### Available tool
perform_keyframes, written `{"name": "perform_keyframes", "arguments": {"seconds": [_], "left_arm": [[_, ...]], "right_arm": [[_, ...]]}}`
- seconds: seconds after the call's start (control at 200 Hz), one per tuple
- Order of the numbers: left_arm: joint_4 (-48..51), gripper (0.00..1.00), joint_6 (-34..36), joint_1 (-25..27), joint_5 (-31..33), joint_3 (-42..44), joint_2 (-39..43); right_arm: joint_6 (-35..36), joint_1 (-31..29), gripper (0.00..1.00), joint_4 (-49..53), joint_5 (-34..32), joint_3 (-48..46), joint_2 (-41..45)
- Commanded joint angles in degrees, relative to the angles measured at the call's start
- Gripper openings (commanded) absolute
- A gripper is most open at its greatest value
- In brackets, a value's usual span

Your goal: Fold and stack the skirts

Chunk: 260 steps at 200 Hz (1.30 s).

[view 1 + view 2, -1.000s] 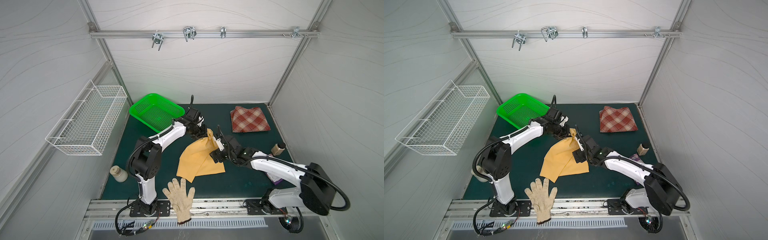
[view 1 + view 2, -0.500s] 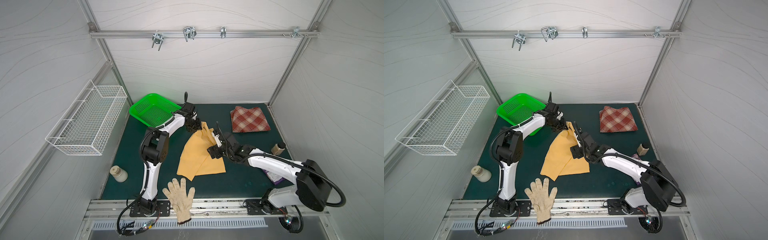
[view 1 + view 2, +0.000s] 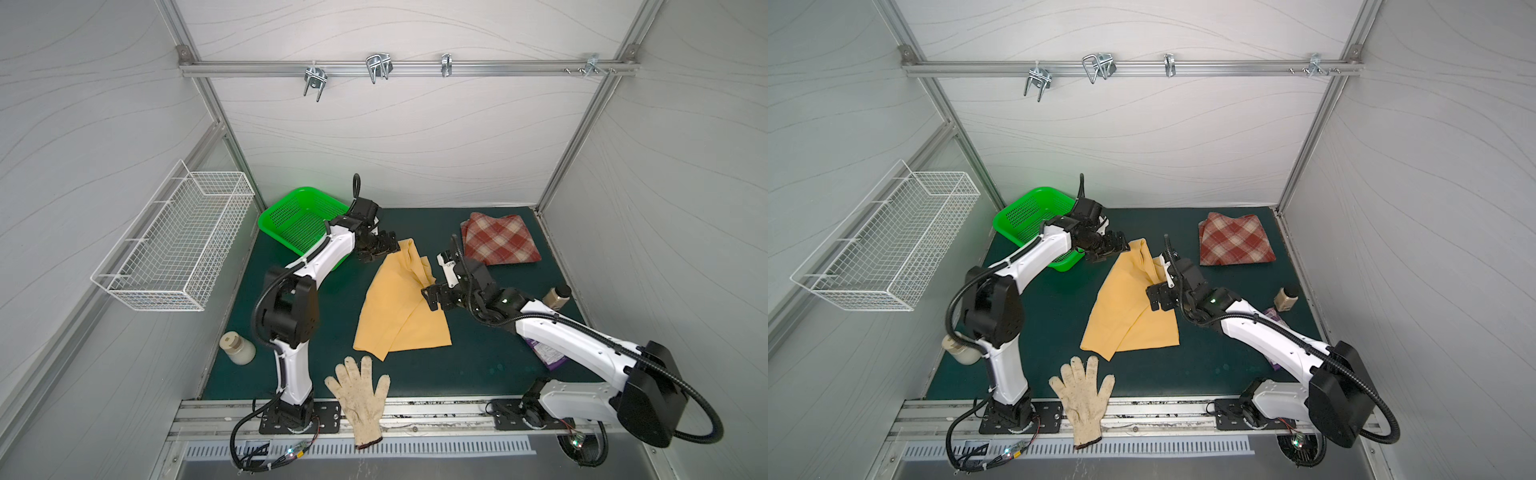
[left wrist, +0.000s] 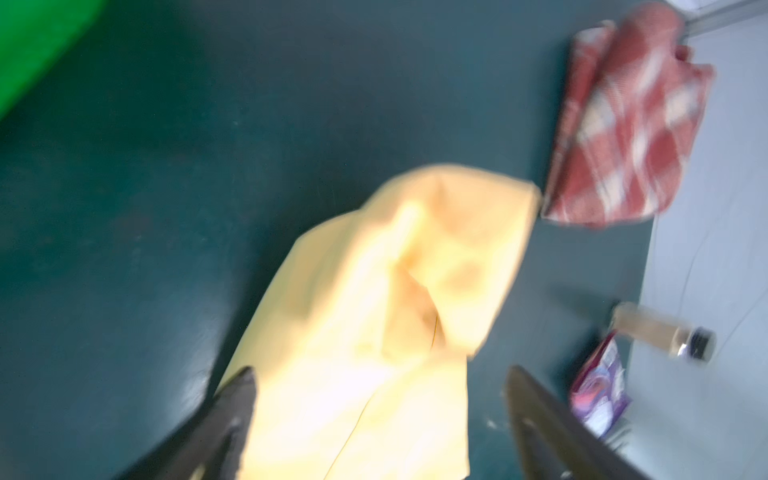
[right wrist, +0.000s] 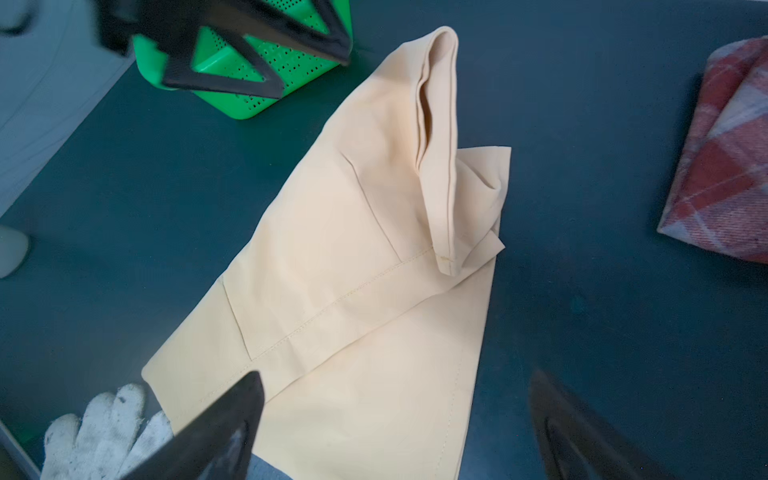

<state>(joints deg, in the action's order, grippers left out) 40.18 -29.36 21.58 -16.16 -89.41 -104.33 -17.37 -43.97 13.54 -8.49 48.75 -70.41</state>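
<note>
The mustard-yellow skirt (image 3: 399, 307) (image 3: 1129, 307) lies on the green mat's middle, partly folded, its far end bunched in a ridge (image 5: 436, 137). The plaid skirt (image 3: 498, 245) (image 3: 1235, 241) lies folded at the back right. My left gripper (image 3: 384, 249) (image 4: 380, 374) is open just over the yellow skirt's far corner, with the cloth (image 4: 374, 311) below the jaws and ungripped. My right gripper (image 3: 430, 297) (image 5: 397, 378) is open over the skirt's right edge and holds nothing.
A green basket (image 3: 291, 216) stands at the back left beside the left arm. A knitted glove (image 3: 361, 395) hangs over the front edge. A bottle (image 3: 239, 349) stands front left, and a jar (image 3: 557, 297) and purple packet (image 3: 548, 353) lie right. A wire basket (image 3: 178, 245) hangs on the left wall.
My left gripper has opened and let go of the yellow skirt's far corner, which has dropped onto the mat. The right gripper has opened a little wider and shifted slightly.
</note>
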Motion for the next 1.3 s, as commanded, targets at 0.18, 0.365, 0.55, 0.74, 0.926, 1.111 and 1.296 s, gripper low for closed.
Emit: {"name": "perform_keyframes", "arguments": {"seconds": [0.18,0.365,0.55,0.74,0.926,1.111,1.296], "left_arm": [[-7.95,0.99,-3.33,13.66,12.47,32.0,27.47],[-4.52,0.99,-4.64,22.09,20.71,39.35,30.96],[-2.83,0.97,-5.18,27.13,23.82,40.45,29.06],[-4.39,0.93,-5.24,29.0,23.5,41.84,25.1],[-4.3,0.89,-5.35,31.48,26.03,42.1,21.56],[-5.47,0.84,-5.97,34.13,26.99,41.83,17.59],[-2.69,0.79,-6.82,36.38,31.78,39.97,13.39]], "right_arm": [[-5.0,3.15,0.99,2.76,3.38,-3.08,7.09],[-7.84,5.53,0.99,3.13,6.68,-3.99,8.99],[-13.46,6.61,0.99,1.76,15.7,-5.37,5.87],[-18.51,6.61,0.99,-1.45,22.13,-9.42,2.43],[-20.26,7.05,0.99,-2.32,20.44,-14.48,3.67],[-22.23,7.01,0.99,-5.75,21.48,-19.1,2.22],[-23.45,6.55,0.99,-9.3,22.11,-22.33,1.91]]}}
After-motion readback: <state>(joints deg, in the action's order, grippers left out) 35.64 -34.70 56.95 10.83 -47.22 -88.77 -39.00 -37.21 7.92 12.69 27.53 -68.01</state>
